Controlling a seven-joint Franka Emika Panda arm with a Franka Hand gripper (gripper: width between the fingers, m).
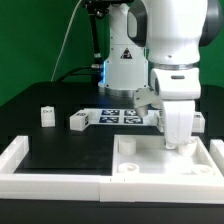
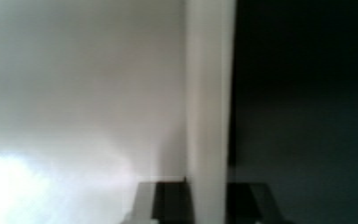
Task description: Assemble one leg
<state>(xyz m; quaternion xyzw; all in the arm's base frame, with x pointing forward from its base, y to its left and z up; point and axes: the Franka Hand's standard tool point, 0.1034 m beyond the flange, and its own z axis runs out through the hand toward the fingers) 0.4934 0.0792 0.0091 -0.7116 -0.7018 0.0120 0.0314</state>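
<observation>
Gripper [image 1: 178,138] sits low on the far wall of the tabletop [image 1: 160,168], probably to steady or shift it before a leg goes in. In the wrist view the jaws are narrow and the fingers [image 2: 165,203] pinch the white wall edge, though it is blurry. No leg is held. Nearest leg [image 1: 80,121] lies loose just past the gripper, just beside the marker board [image 1: 118,117].

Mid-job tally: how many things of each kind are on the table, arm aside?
Loose legs: 4
Tabletop: 1
Marker board: 1
White border rail: 1
Total: 7, counting two half-hidden legs behind the arm.
</observation>
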